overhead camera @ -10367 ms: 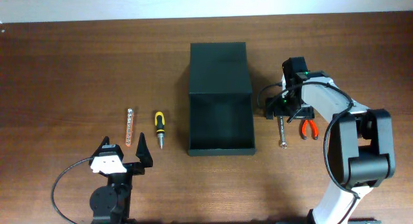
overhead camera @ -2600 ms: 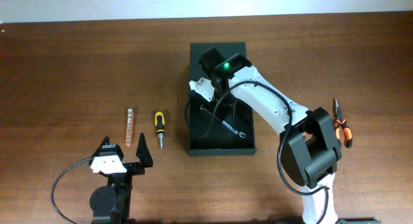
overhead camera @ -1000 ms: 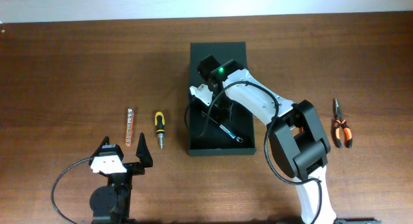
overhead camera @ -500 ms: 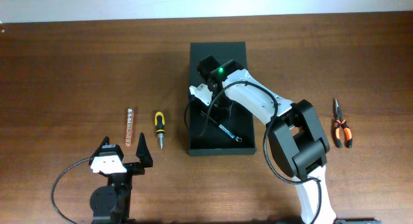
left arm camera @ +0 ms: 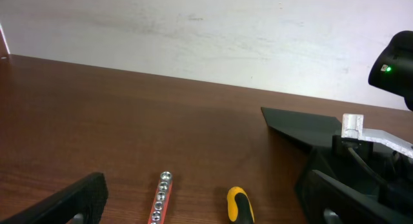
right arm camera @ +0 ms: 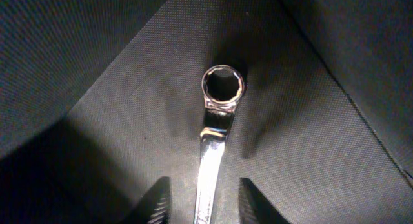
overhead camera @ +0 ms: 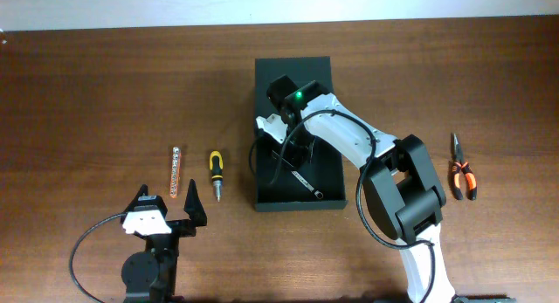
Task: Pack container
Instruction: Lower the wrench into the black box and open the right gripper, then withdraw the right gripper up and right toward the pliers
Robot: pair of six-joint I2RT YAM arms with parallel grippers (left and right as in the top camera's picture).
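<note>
The container [overhead camera: 297, 76] is a large matte black box in the middle of the table, its flat lid panel lying open at the far end. My right gripper [overhead camera: 288, 150] reaches down inside it. A silver wrench [overhead camera: 307, 182] lies on the box floor. In the right wrist view the wrench [right arm camera: 222, 88] runs between my right gripper [right arm camera: 205, 204], whose fingers [right arm camera: 158, 201] stand apart with a gap on each side of the shaft. My left gripper [overhead camera: 166, 217] rests open near the front left and holds nothing.
A yellow-and-black screwdriver [overhead camera: 215, 174] and an orange socket rail [overhead camera: 175, 172] lie left of the box, just ahead of the left gripper [left arm camera: 206, 211]. Orange-handled pliers [overhead camera: 460, 169] lie at the far right. The box walls closely surround the right gripper.
My right jaws have parted from the wrench, which now lies loose on the box floor, slightly nearer the front wall. The left arm has not moved.
</note>
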